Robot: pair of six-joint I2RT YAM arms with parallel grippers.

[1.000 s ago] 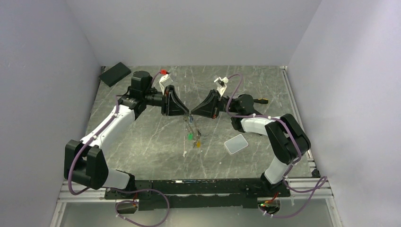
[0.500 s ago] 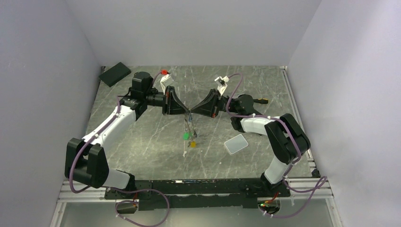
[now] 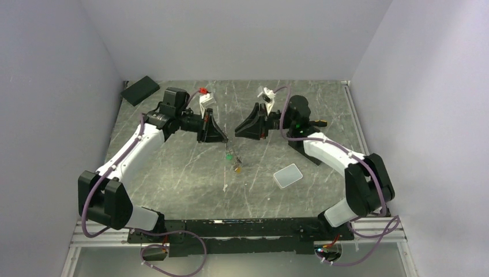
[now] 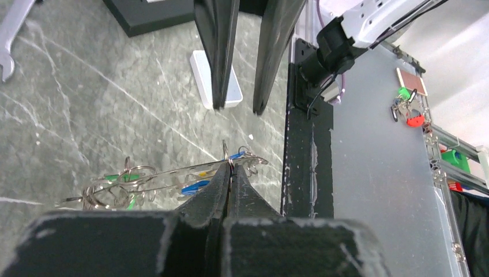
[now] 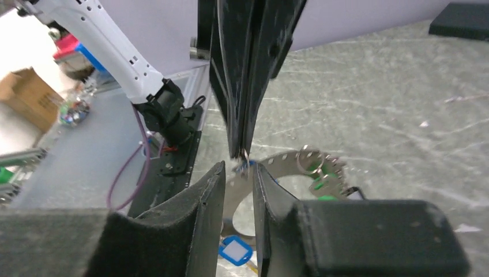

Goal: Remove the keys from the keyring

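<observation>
My left gripper point(image 4: 229, 171) clamps the thin silver wire keyring point(image 4: 173, 172) above the grey marbled table point(image 3: 190, 190), mid-scene, so the small silver tagged keys point(image 5: 323, 164) dangle free. My right gripper point(image 5: 239, 168) faces it from the right, parted and empty, likely ready to pluck one.

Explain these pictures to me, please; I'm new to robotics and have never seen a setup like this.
Two robot arms stand bolted at the near edge of a marbled table. One picture looks down from above; the other two come from a camera on each wrist, so each arm's own fingers fill the bottom. The left gripper is pinched shut on the keyring, a thin wire ring strung with tagged keys. The right gripper faces it, open and holding nothing. A grey pad and a black block lie on the table.
</observation>
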